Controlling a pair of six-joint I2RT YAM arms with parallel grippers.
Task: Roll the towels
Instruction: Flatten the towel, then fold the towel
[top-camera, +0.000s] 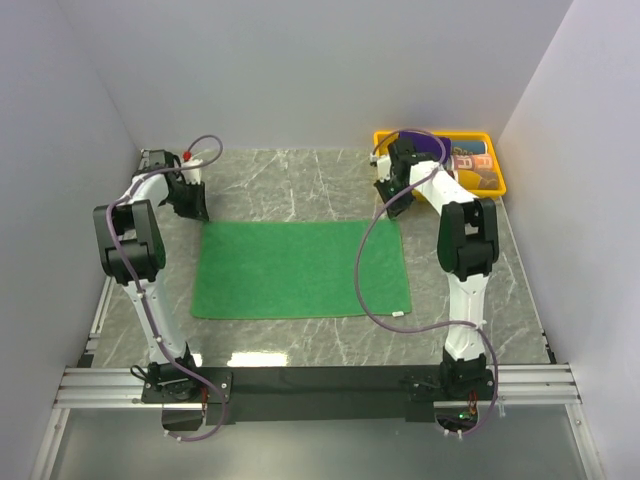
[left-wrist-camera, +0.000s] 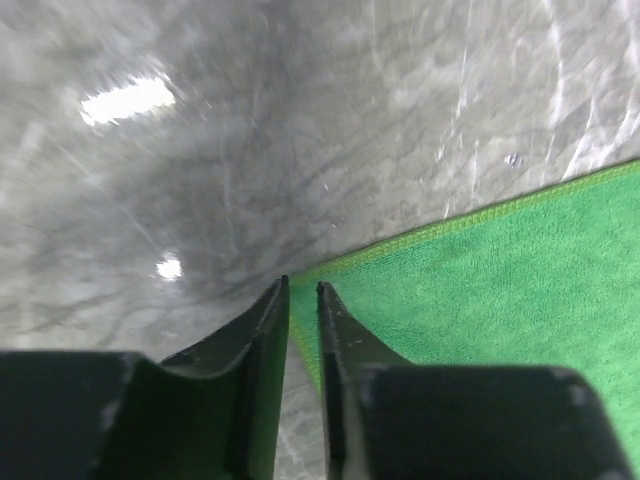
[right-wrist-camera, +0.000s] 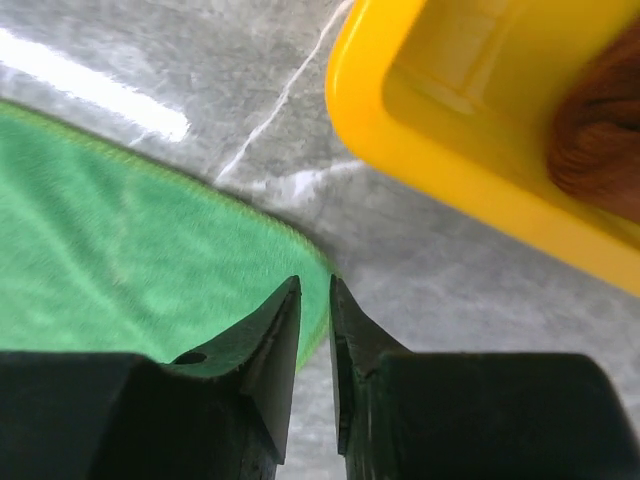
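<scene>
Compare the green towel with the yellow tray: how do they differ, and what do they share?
The green towel lies flat in the middle; the yellow tray sits at the far right corner. The towel is bare cloth; the tray has raised walls and holds things. The towel is larger than the tray. Both are rectangular.

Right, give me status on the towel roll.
Left gripper near-shut at far left corner of green towel, right gripper near-shut at far right; grip unconfirmed. Towel flat, unrolled. Yellow tray close by right gripper.
</scene>
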